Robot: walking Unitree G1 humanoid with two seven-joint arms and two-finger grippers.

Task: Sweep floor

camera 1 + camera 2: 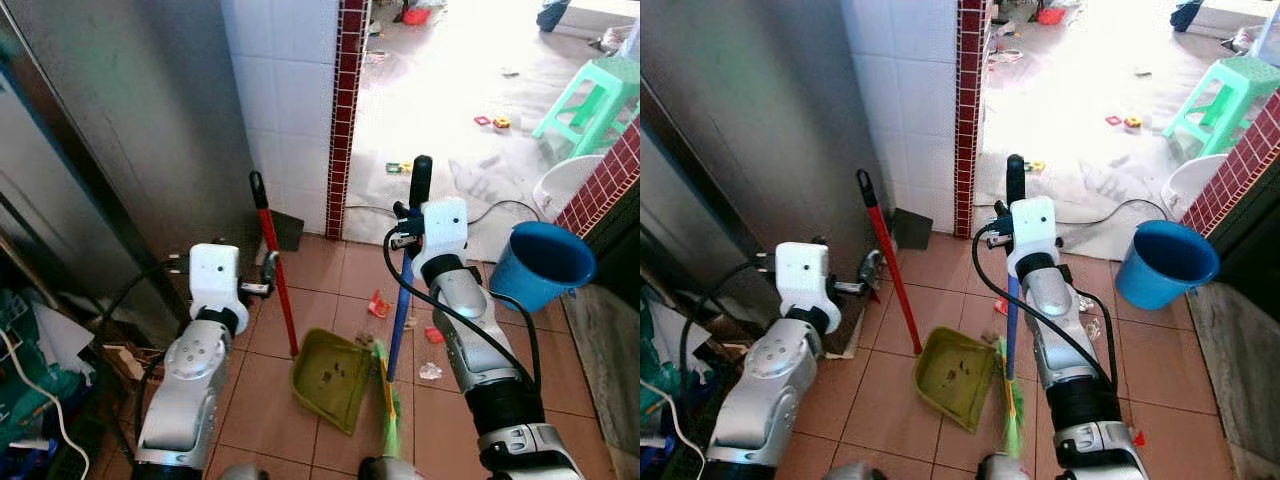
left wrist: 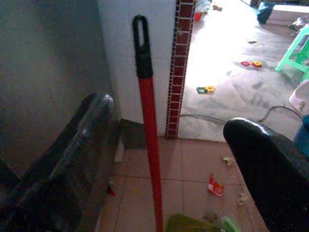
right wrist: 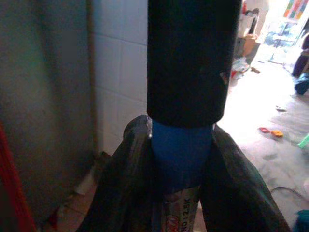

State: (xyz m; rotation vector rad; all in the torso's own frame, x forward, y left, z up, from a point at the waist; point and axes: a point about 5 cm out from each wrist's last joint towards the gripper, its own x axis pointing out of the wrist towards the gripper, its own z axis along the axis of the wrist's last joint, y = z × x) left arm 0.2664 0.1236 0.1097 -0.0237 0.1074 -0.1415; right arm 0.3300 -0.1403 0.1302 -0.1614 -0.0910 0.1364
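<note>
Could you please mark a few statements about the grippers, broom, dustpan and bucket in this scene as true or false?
1. The right gripper is shut on the broom. True.
2. The left gripper is clamped on the dustpan handle. False: its fingers stand open on either side of it.
3. The blue bucket lies tipped over. False: it stands upright.
4. The green dustpan rests on the tiled floor. True.
</note>
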